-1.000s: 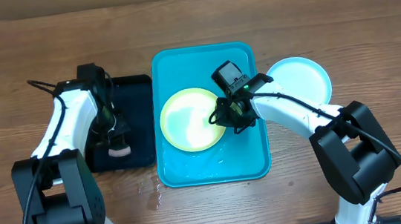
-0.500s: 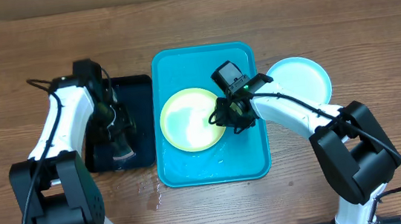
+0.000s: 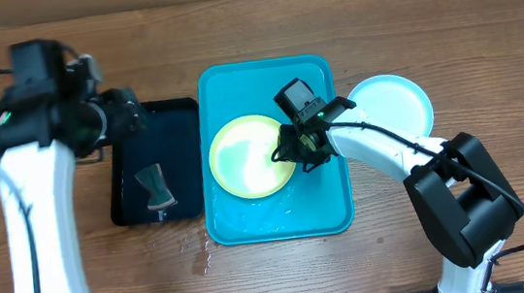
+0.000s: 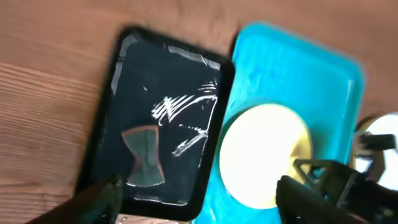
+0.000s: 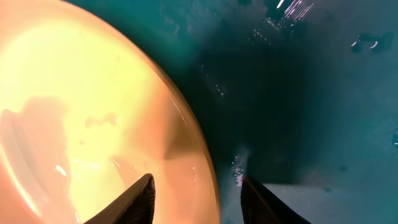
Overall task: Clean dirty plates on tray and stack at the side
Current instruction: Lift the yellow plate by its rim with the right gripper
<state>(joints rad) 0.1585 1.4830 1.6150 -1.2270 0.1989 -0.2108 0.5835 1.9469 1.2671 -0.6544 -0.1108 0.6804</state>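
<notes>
1. Plate [image 3: 244,158], yellow-green, lies flat in the middle of the turquoise tray [image 3: 279,220].
2. Right gripper [image 3: 299,152] sits at its right rim, jaws apart, one finger over the plate and the other over the tray floor.
3. Blue plate [image 3: 392,103] rests on the table [image 3: 443,10], just right of the tray.
4. Left gripper [image 3: 130,113] hangs spread wide and empty above the far end of the black tray [image 3: 177,126]; a grey piece [image 3: 155,187] lies at its near end.
</notes>
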